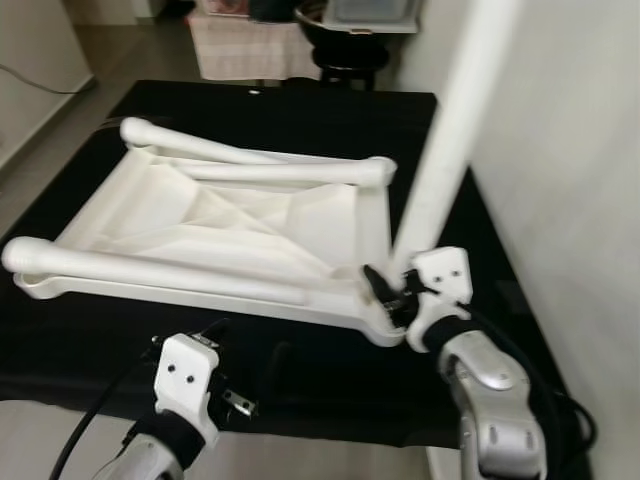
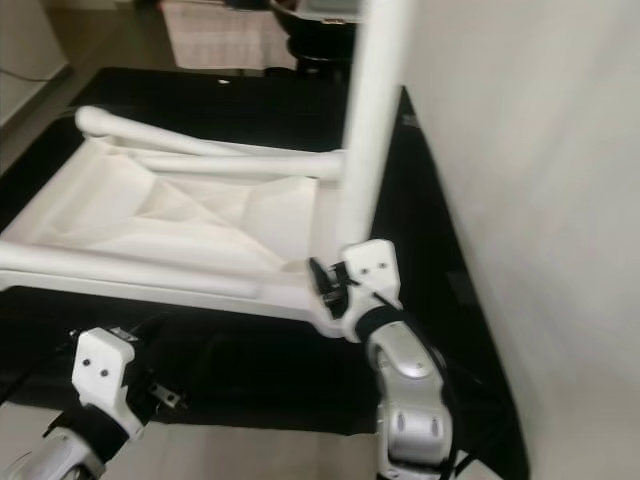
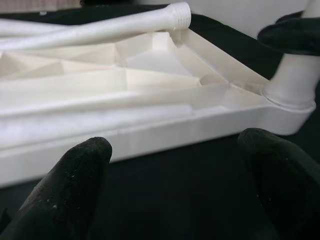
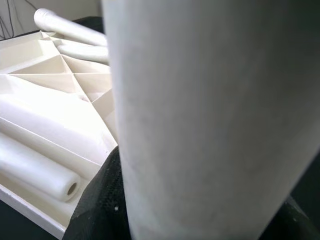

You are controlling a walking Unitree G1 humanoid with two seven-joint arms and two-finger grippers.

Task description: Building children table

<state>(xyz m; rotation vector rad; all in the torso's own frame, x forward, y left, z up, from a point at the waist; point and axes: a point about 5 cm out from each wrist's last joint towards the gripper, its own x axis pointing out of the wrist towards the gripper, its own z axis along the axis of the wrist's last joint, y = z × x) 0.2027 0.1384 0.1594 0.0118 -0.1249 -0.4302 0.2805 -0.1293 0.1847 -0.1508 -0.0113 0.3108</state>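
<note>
Though it hangs nearest to me at the front edge of the black worktop [image 1: 90, 350], the left end effector [image 1: 232, 398] is idle, its fingers [image 3: 75, 185] spread wide with nothing between them, aimed at the long front rim of the upturned white tabletop [image 1: 200, 225]. Just beyond, at the tabletop's near right corner, the right end effector [image 1: 385, 290] is pinching the foot of a white leg [image 1: 450, 130] that stands almost upright, leaning slightly right, its long axis rising out of the corner socket [image 3: 292, 100]. That upright-into-socket fit is probably what the next twist depends on, and the right arm is plainly the nearer one. Three loose legs [image 1: 170, 270] lie flat inside the tray, well clear. A pale wall [image 1: 570, 150] stands close on the right, leaving little elbow room. Farther back sit a dark stool [image 1: 350, 50] and some furniture.
</note>
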